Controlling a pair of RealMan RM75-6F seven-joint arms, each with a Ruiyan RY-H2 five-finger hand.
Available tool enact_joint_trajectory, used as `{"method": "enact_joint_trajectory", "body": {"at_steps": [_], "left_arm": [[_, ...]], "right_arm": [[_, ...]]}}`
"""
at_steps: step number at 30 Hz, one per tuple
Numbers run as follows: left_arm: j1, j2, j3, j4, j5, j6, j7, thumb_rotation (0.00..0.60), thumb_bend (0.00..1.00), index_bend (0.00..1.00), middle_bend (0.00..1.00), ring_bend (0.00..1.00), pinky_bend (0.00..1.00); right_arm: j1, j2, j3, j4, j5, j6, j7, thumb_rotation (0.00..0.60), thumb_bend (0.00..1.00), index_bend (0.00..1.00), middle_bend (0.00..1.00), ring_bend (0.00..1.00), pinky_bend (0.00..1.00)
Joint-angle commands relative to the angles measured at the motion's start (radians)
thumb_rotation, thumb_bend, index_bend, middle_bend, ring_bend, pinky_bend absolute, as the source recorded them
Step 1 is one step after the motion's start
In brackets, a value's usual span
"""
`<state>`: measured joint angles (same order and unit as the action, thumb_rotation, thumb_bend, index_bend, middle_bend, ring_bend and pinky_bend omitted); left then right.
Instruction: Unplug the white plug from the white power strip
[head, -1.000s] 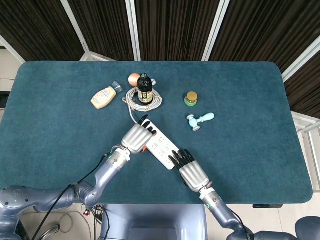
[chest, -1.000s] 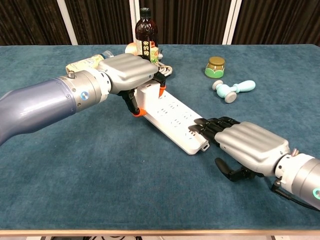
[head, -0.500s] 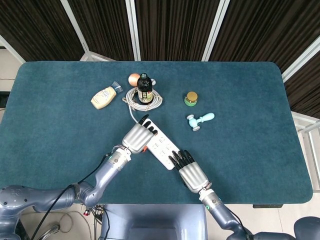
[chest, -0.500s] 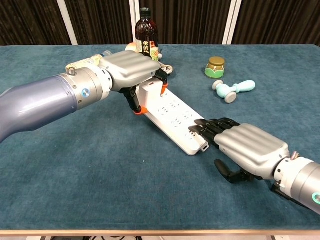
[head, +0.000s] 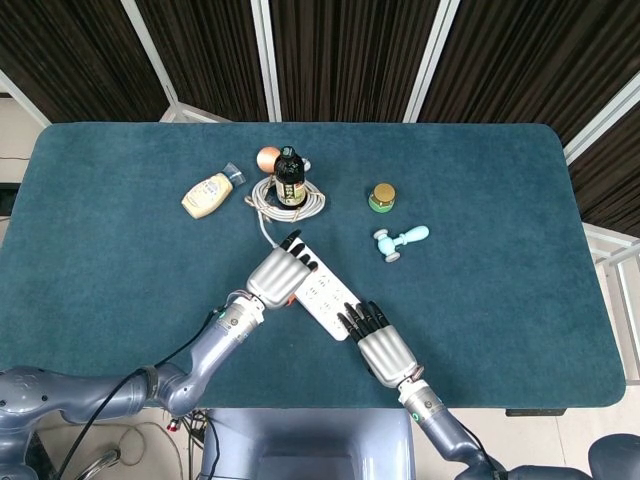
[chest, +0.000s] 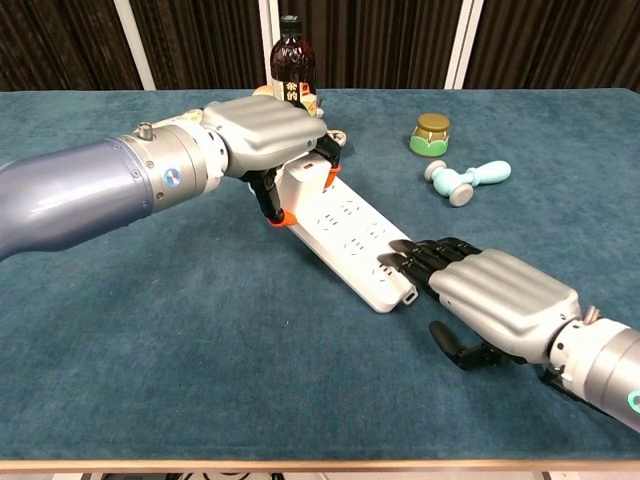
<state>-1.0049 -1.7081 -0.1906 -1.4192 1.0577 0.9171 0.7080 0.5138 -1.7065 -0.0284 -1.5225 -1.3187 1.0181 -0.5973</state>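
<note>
The white power strip (chest: 345, 234) lies slantwise near the table's (head: 120, 260) middle. The left hand (chest: 262, 138) curls over its far end, fingers clamped on the white plug (chest: 300, 183) — still seated, I judge. The right hand (chest: 500, 295) presses flat fingertips (chest: 400, 260) on the near end. If that hold slips, the strip could lift with the plug.

Even, bright overhead light in both views; shadows soft and short, pooled just under the left hand (chest: 262, 128) and right hand (chest: 495, 296); mild sheen on their metal casings, no harsh glare; bench (head: 120, 260) cloth evenly lit; head view sharp throughout; chest view sharp mid-frame, left forearm slightly soft up close; dark curtains behind read nearly black.
</note>
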Motion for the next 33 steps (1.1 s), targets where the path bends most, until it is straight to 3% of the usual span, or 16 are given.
{"method": "enact_joint_trajectory", "body": {"at_steps": [1, 8, 22, 33], "left_arm": [[-0.013, 0.022, 0.000, -0.031, -0.036, -0.015, 0.038, 0.600, 0.37, 0.59, 0.62, 0.21, 0.08], [-0.032, 0.048, 0.010, -0.082, -0.105, -0.018, 0.104, 0.600, 0.37, 0.60, 0.63, 0.21, 0.08], [-0.035, 0.091, -0.021, -0.122, -0.080, 0.056, 0.070, 0.600, 0.37, 0.59, 0.62, 0.22, 0.08], [0.075, 0.166, 0.071, -0.159, -0.040, 0.135, 0.006, 0.600, 0.37, 0.57, 0.60, 0.22, 0.09]], "right_arm": [[-0.001, -0.001, -0.002, -0.001, -0.001, 0.000, 0.000, 0.600, 0.72, 0.00, 0.00, 0.00, 0.00], [-0.004, -0.006, -0.007, -0.004, -0.004, 0.000, 0.001, 0.600, 0.72, 0.00, 0.00, 0.00, 0.00], [-0.008, 0.005, 0.015, -0.026, -0.032, 0.046, 0.003, 0.600, 0.72, 0.00, 0.00, 0.00, 0.00], [-0.037, 0.081, 0.073, -0.067, -0.150, 0.209, 0.113, 0.600, 0.72, 0.00, 0.00, 0.00, 0.00]]}}
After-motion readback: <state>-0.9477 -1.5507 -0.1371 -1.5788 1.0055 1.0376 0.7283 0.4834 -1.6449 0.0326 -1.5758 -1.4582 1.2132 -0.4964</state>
